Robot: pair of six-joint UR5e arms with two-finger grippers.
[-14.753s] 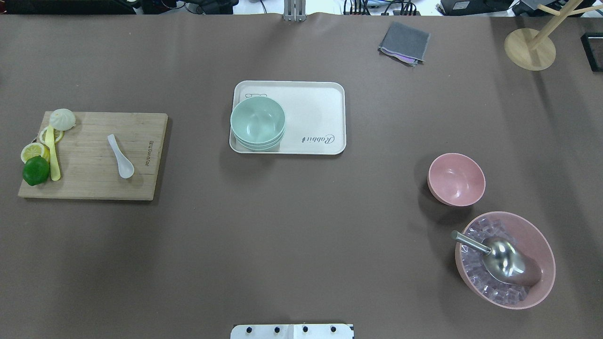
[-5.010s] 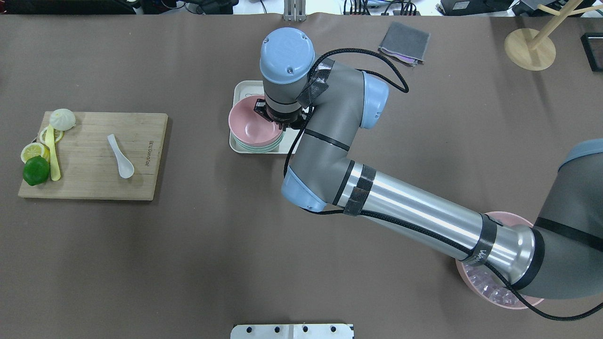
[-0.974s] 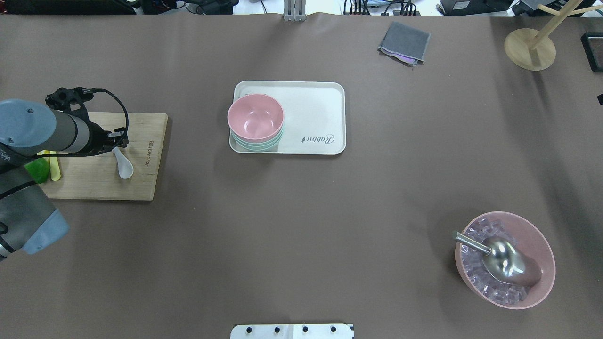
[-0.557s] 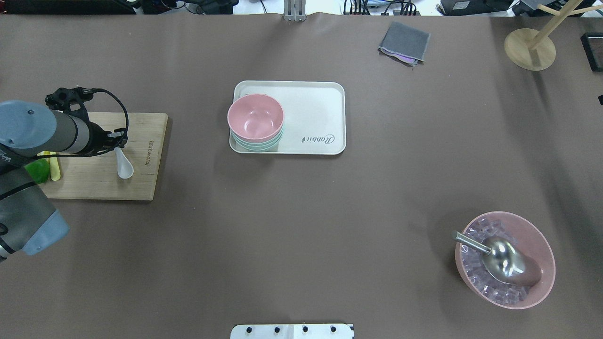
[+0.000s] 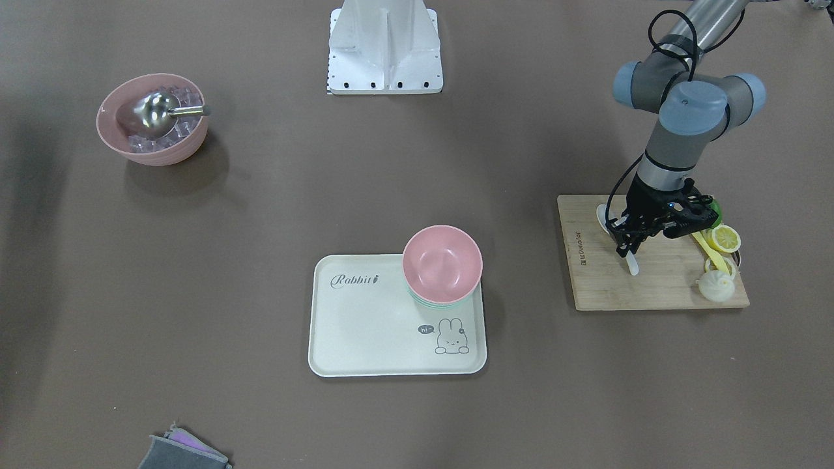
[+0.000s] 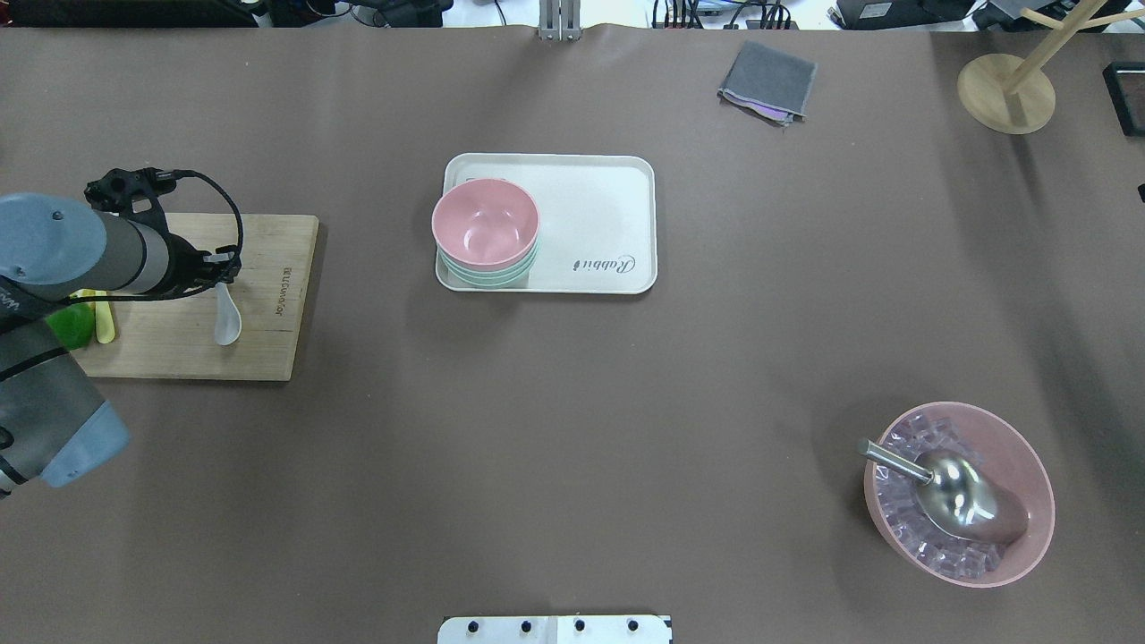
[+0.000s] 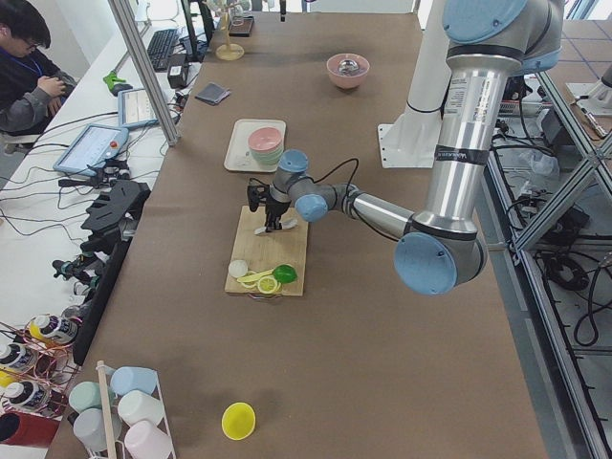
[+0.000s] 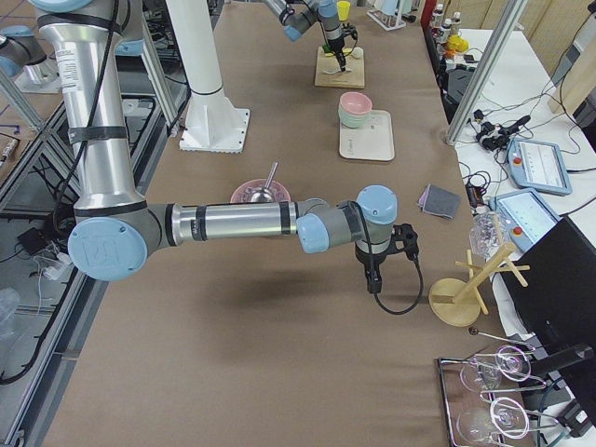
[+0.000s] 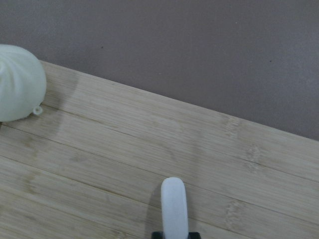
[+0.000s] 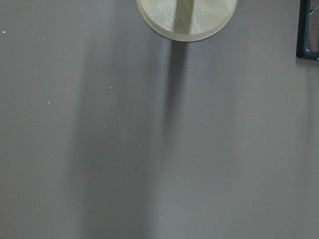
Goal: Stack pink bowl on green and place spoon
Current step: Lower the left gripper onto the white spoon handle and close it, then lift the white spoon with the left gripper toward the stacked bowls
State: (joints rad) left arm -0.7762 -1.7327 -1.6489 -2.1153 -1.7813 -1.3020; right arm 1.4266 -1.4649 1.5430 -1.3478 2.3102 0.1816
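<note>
The pink bowl (image 6: 486,224) sits nested on the green bowls (image 6: 501,275) at the left end of the white tray (image 6: 608,197); it also shows in the front view (image 5: 442,262). My left gripper (image 6: 222,279) is over the wooden cutting board (image 6: 268,349), closing on the handle of the white spoon (image 6: 226,324). The left wrist view shows the spoon's handle (image 9: 174,204) sticking out from between the fingertips, above the board (image 9: 99,164). My right gripper (image 8: 374,284) shows only in the exterior right view, near the wooden stand, and I cannot tell whether it is open.
A lime (image 6: 70,326), lemon slices, a white bun (image 5: 715,286) and a yellow utensil lie at the board's outer end. A large pink bowl (image 6: 1029,474) with ice cubes and a metal scoop stands front right. A grey cloth (image 6: 767,80) and wooden stand (image 6: 1005,93) are at the back.
The spoon has turned from slanted to nearly straight under my left gripper and shifted a little. The pink bowl has moved from the table onto the green bowls; the tray has not moved.
</note>
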